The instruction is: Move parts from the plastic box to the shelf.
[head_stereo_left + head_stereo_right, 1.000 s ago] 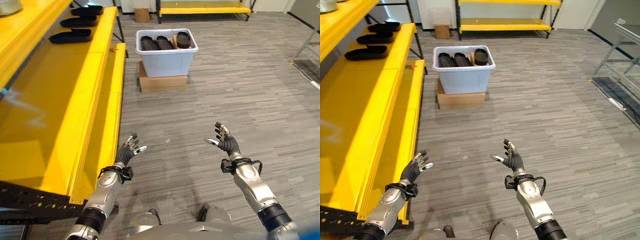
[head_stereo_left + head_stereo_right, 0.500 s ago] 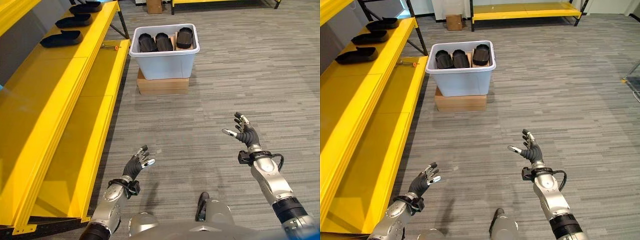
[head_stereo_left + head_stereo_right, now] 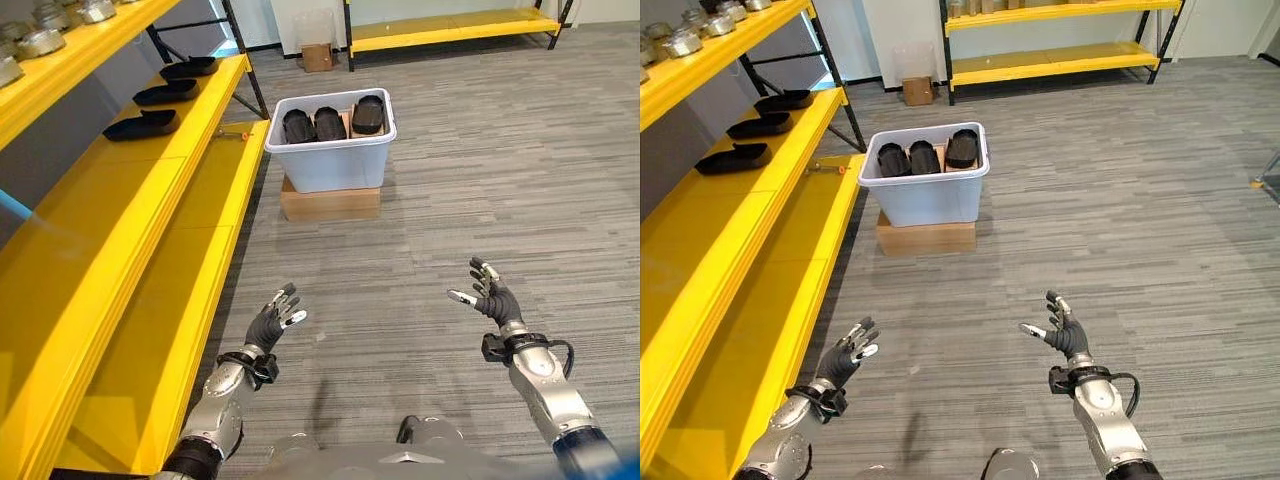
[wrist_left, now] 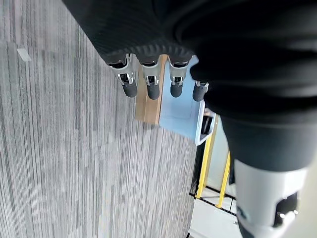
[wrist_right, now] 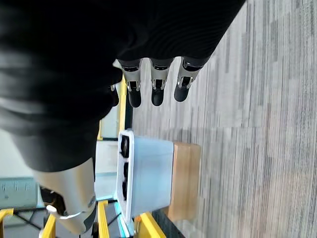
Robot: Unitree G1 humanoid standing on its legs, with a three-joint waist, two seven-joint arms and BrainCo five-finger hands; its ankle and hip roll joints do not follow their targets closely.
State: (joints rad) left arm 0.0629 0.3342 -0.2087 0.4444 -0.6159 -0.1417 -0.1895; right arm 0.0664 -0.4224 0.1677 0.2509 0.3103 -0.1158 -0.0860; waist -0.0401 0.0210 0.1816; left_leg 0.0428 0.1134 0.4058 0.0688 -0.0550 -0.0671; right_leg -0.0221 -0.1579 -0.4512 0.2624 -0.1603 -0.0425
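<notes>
A pale blue plastic box stands on a flat cardboard carton well ahead of me, with three black parts upright inside. Three more black parts lie in a row on the yellow shelf along my left. My left hand is held low over the floor beside the shelf's edge, fingers straight and empty. My right hand hovers at the same height to the right, open and empty too. In the right wrist view the box shows past the fingertips.
An upper yellow shelf at the far left carries metal parts. Another low yellow rack runs along the back wall with a small cardboard box beside it. Grey striped carpet spreads between me and the box.
The camera has tilted up and shifted, so the box sits lower in view and the upper shelf and back rack appear. Both hands stay open and low.
</notes>
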